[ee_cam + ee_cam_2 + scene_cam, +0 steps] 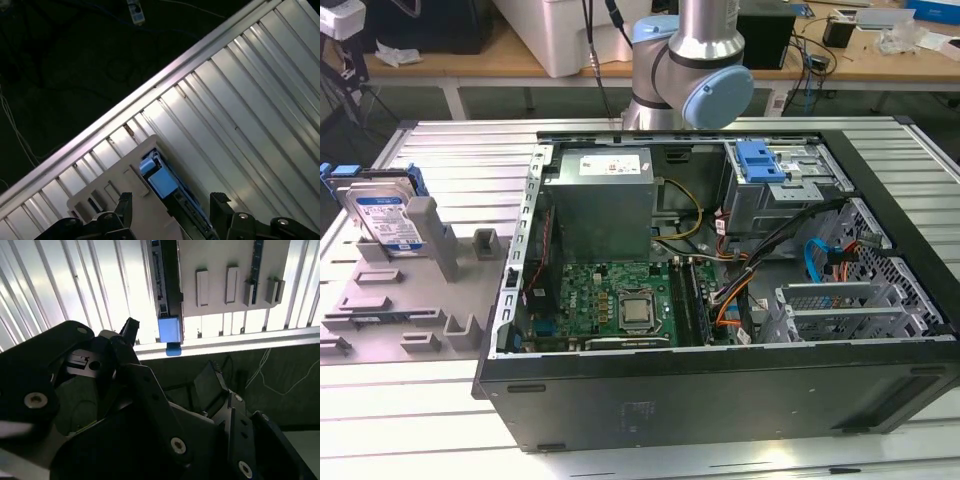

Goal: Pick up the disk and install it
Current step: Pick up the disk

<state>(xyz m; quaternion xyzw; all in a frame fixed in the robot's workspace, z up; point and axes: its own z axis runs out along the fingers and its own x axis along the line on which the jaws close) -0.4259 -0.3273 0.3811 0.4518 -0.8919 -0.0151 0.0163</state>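
Disk sits in its holder, below the parted fingertips of the gripper, untouched

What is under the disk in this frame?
The disk stands on edge, leaning, in a grey slotted holder on the ribbed table. A grey post covers its lower corner, so the slot beneath is hidden.
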